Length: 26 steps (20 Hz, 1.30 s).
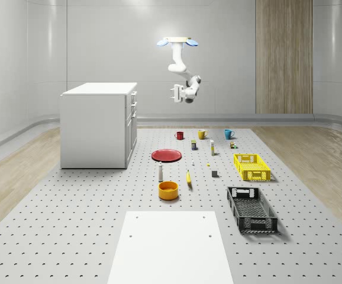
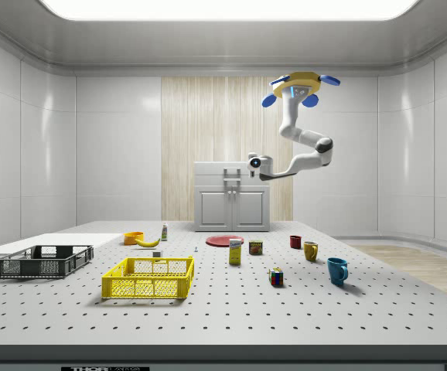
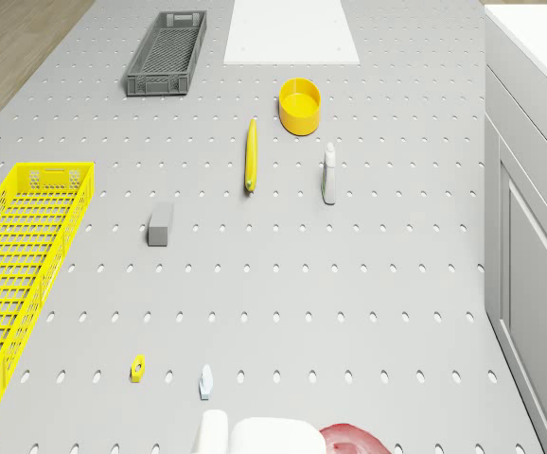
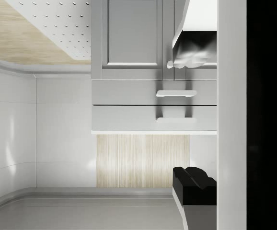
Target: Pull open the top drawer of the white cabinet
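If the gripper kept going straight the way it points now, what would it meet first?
Probably the cabinet front, around its top drawer: the gripper faces it across open air, nothing between. Exact height is hard to judge.

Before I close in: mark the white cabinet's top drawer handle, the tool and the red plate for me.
top drawer handle (image 4: pixel 175 120), wrist view, middle of the white bar.
tool (image 1: pixel 174 93), whole-scene view, between the fingertips.
flat round red plate (image 1: pixel 166 155), whole-scene view, its centre.
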Available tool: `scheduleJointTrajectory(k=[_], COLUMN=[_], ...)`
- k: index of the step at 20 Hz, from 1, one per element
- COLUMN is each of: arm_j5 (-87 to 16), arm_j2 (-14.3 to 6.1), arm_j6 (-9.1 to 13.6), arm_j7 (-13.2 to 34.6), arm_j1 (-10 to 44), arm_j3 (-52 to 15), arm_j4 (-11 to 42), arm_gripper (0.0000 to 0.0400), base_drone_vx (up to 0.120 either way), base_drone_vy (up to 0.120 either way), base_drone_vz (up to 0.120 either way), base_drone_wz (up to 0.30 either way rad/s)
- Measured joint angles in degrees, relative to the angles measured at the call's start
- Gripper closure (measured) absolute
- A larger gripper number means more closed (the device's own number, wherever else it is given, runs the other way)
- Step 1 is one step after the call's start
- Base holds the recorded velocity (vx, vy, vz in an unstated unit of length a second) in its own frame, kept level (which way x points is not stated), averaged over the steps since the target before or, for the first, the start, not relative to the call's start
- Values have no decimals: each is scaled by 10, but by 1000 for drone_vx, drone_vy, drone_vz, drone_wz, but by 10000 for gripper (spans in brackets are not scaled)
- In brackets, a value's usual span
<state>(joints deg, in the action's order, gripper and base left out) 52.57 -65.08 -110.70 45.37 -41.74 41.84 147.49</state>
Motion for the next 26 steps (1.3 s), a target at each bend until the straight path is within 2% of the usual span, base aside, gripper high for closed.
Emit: scheduleJointTrajectory(k=[13, 19, 26], arm_j5=[90, 142, 208], arm_j2=[31, 57, 97], arm_j6=[-86, -124, -161], arm_j7=[-35, -58, -89], arm_j1=[-40, -62, -85], arm_j3=[-75, -112, -154], arm_j4=[26, 28, 21], arm_gripper=[95, 95, 95], base_drone_vx=[0, 0, 0], base_drone_vy=[0, 0, 0], base_drone_vz=[0, 0, 0], base_drone_wz=[0, 0, 0])
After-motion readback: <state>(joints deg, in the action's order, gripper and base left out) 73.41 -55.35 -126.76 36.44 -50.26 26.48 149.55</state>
